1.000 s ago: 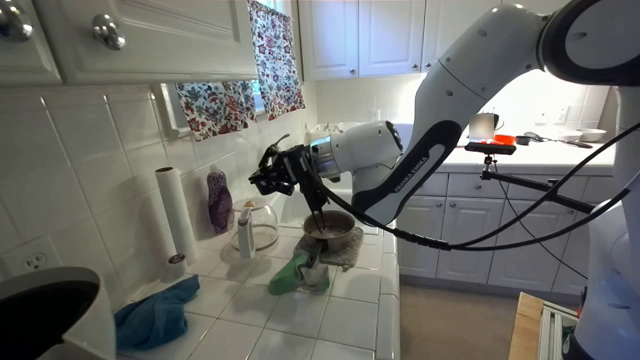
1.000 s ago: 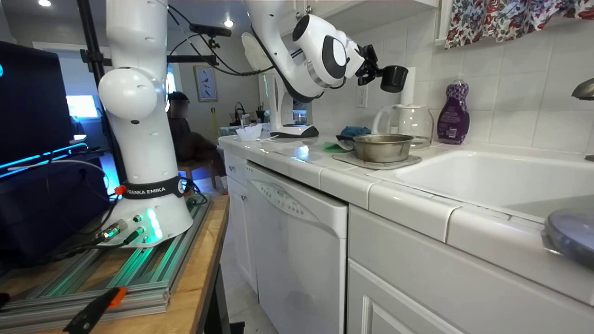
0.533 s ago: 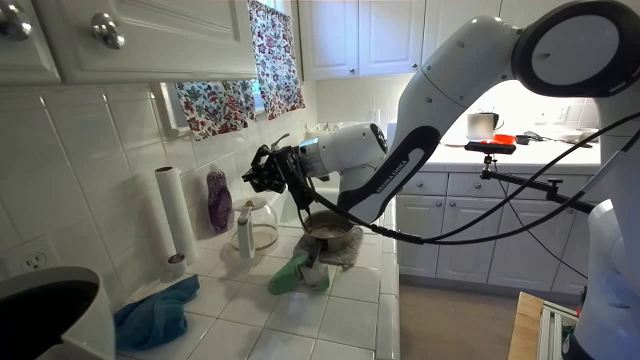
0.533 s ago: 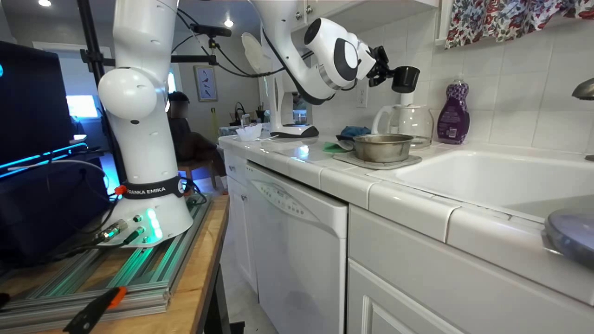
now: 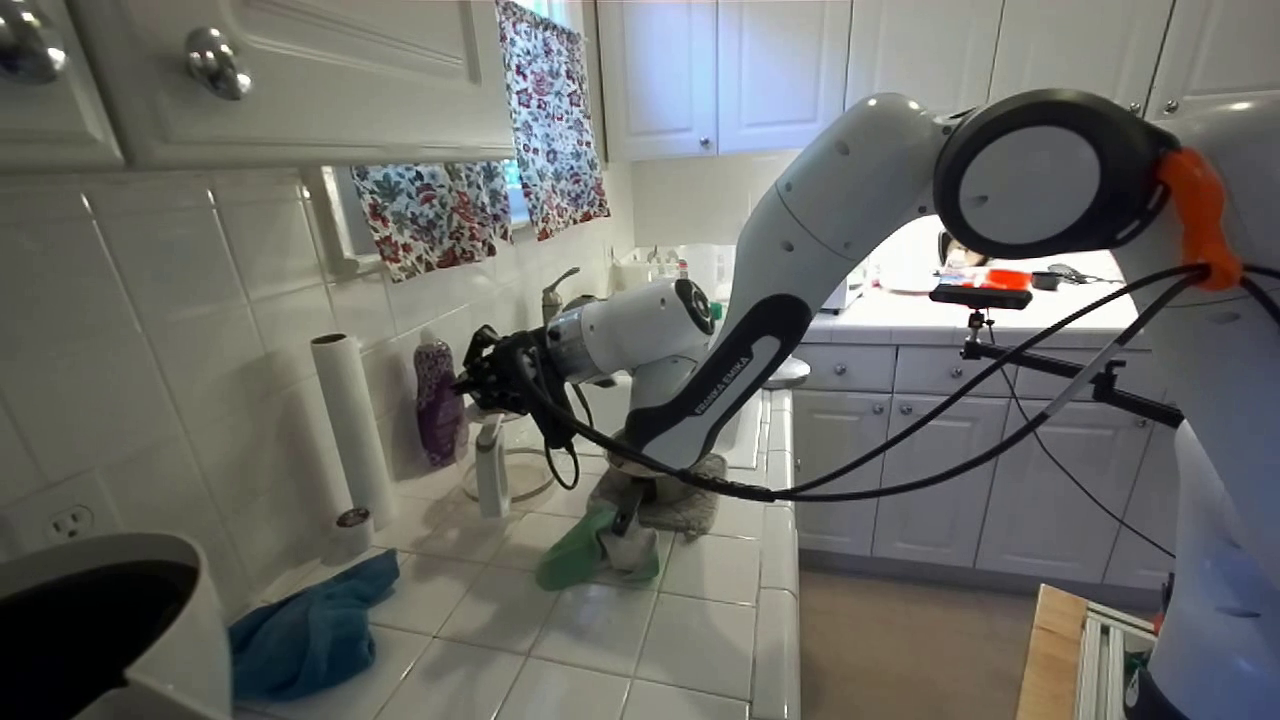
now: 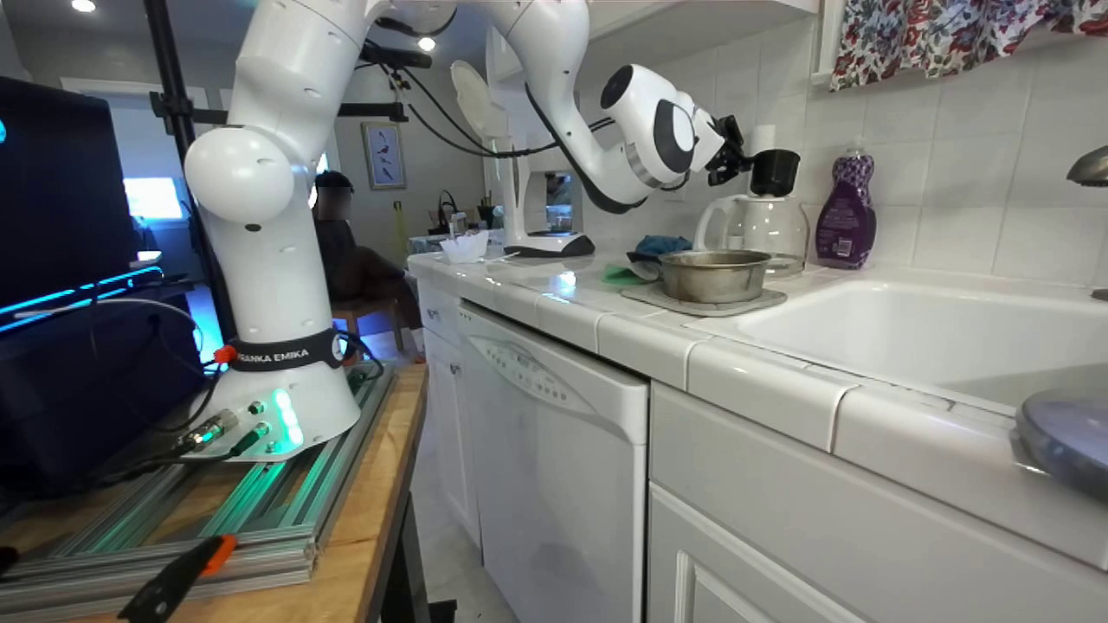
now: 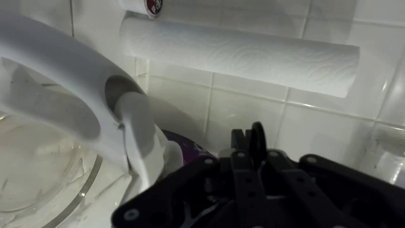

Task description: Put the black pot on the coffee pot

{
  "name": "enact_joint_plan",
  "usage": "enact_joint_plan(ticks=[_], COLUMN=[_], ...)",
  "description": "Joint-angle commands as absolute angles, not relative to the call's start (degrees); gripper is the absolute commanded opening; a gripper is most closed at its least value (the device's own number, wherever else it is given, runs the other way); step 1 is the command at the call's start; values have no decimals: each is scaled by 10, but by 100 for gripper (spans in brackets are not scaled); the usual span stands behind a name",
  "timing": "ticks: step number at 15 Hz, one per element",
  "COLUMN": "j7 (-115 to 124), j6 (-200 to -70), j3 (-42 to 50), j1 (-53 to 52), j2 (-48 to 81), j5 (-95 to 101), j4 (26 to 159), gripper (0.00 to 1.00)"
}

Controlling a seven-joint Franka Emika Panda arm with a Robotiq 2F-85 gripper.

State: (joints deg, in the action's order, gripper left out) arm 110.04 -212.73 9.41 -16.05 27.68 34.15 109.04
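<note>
My gripper (image 6: pixel 746 162) is shut on the handle of the black pot (image 6: pixel 775 171), a small black cup, held in the air. In the wrist view, a black loop, apparently its handle, stands between the closed fingers (image 7: pixel 250 142); the cup body is hidden there. The coffee pot (image 6: pixel 775 232) is clear glass with a white handle (image 5: pixel 491 472). In an exterior view the black pot appears right above its top; I cannot tell whether they touch. The gripper (image 5: pixel 470 385) hides the black pot in an exterior view. In the wrist view the coffee pot's handle (image 7: pixel 91 95) is at left.
A grey metal pot (image 6: pixel 714 275) stands on a mat beside the sink (image 6: pixel 857 342). A purple bottle (image 6: pixel 847 216) and paper towel roll (image 5: pixel 355 430) stand by the tiled wall. Green (image 5: pixel 575 555) and blue (image 5: pixel 310 635) cloths lie on the counter.
The arm has reached forward and down. The gripper, still holding the black pot, has come lower and closer to the coffee pot's top. The pots and cloths on the counter have not moved.
</note>
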Motion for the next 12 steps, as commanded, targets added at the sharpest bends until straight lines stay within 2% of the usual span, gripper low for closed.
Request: enact_joint_plan(ticks=[1,3,4,7,12], j7=[1091,1084,999,906,735], j6=[-2117,-2120,-2107,-2117,-2095], j3=[92,97,5,-38,-54], j1=[-170,-175,-109,-84,-75], j2=[311,313,303,291,216], j5=[334,329,282,214,95], j4=[1043,1038,1052,1068,1147], gripper=[1,1,1,1,1])
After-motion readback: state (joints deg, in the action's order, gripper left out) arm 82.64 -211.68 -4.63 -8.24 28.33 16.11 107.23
